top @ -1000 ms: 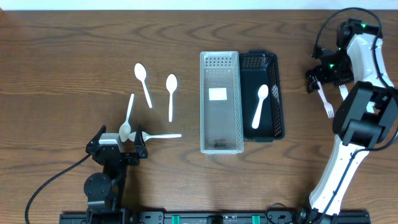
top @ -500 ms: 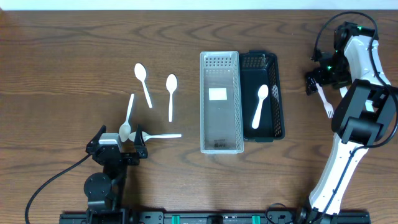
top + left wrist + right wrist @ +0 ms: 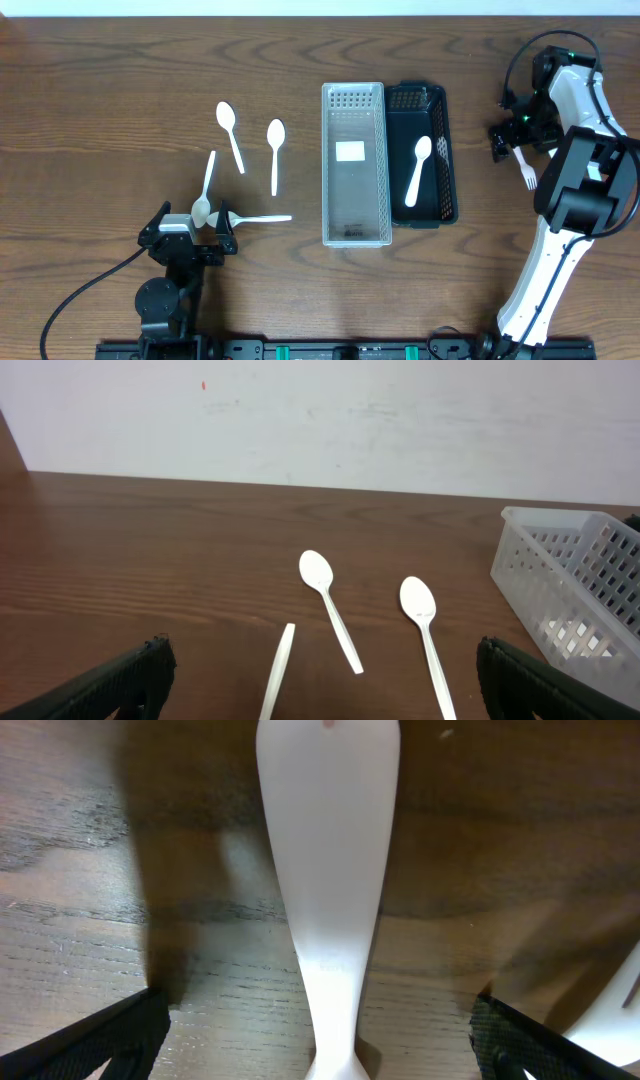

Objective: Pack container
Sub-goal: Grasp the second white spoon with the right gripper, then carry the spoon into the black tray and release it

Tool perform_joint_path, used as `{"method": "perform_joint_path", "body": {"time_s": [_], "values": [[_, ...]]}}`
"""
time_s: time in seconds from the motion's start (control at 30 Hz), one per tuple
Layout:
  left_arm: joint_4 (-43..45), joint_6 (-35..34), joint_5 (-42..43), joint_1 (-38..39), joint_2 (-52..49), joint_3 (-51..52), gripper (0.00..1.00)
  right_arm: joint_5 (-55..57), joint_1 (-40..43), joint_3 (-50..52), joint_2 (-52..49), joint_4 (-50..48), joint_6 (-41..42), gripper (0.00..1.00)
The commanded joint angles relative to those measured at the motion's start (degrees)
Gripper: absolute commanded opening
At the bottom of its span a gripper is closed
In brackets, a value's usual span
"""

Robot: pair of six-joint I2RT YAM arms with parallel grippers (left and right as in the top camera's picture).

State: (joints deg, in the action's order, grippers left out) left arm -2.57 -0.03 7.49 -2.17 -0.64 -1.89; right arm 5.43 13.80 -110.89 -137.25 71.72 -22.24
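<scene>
Currently: right pincer [image 3: 503, 138], upper right, jaws spread wide astride white plastic fork [image 3: 328, 900] lying on wooden counter [image 3: 100, 80], apparently poised to grasp. Black slotted plastic tray [image 3: 451, 120], centre, holds one white plastic spoon [image 3: 417, 172]. Left pincer [image 3: 190, 228], lower left, wide, empty, beside loose white spoons [image 3: 275, 150].

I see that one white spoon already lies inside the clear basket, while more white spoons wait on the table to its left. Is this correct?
Not quite. The overhead view shows the packed spoon inside the black basket, not the clear basket, which holds no spoon. The rest stands: more white spoons wait on the table to the left.
</scene>
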Motion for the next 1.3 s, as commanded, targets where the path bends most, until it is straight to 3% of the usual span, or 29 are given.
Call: {"method": "perform_joint_path", "body": {"time_s": [0.0,0.2,0.27,0.3,0.37,0.43,0.5,0.57,0.87,1.07,1.27], "values": [[-0.96,-0.07,0.22,-0.26,0.02,1.53,0.98,2.25,0.15,3.17,-1.90,-2.43,1.66,0.99],[-0.96,-0.07,0.22,-0.26,0.02,1.53,0.98,1.66,0.04,5.90,-1.90,-5.22,1.66,0.99],[-0.96,-0.07,0.22,-0.26,0.02,1.53,0.98,1.68,0.04,6.34,-1.90,-5.33,1.66,0.94],[-0.96,-0.07,0.22,-0.26,0.02,1.53,0.98,1.68,0.04,6.38,-1.90,-5.33,1.66,0.87],[-0.96,-0.07,0.20,-0.26,0.02,1.53,0.98,1.70,0.04,6.38,-1.90,-5.33,1.75,0.51],[-0.96,-0.07,0.22,-0.26,0.02,1.53,0.98,1.92,0.04,6.38,-1.90,-5.29,2.16,0.25],[-0.96,-0.07,0.22,-0.26,0.02,1.53,0.98,2.21,0.04,6.38,-1.90,-5.11,2.82,0.09],[-0.96,-0.07,0.22,-0.26,0.02,1.53,0.98,3.13,0.04,6.32,-1.90,-4.87,3.98,0.03],[-0.96,-0.07,0.20,-0.26,0.02,1.53,0.98,4.66,-0.24,0.15,-1.88,0.63,8.52,0.01],[-0.96,-0.07,0.22,-0.26,0.02,1.53,0.98,-1.51,-2.58,-15.91,-1.86,12.74,9.92,0.01],[-0.96,-0.07,0.20,-0.26,0.02,1.53,0.98,-5.11,-7.32,-33.55,-1.57,25.64,16.85,0.01]]}}
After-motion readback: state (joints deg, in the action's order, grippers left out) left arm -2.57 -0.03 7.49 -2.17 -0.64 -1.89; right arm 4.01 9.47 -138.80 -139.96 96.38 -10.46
